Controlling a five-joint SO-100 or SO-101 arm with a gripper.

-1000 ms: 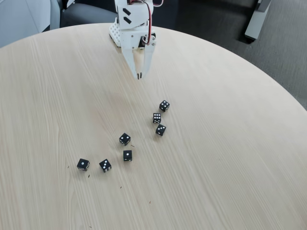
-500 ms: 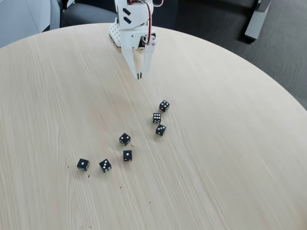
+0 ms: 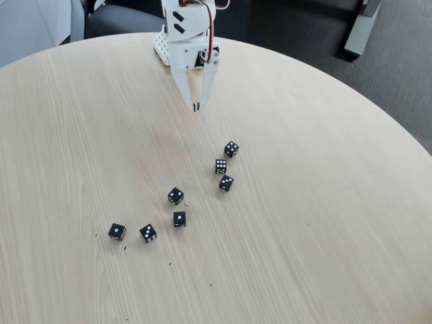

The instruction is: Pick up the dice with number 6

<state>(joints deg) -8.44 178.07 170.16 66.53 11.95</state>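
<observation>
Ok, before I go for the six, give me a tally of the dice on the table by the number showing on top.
One pip on top: 2, at and
Two pips: 1
Three pips: 2
Four pips: 1 (pips are small, so this is my best reading)
Six pips: 1, the dice with number 6
Total: 7 black dice

The table is pale wood or wood-look laminate with fine straight grain, smooth and matt, with only a faint sheen. The dice with number 6 looks like hard black plastic, slightly glossy, with white painted pips; the other dice share that finish. The gripper is white plastic, matt, with dark tips. The floor beyond looks like dark grey carpet, rough.
</observation>
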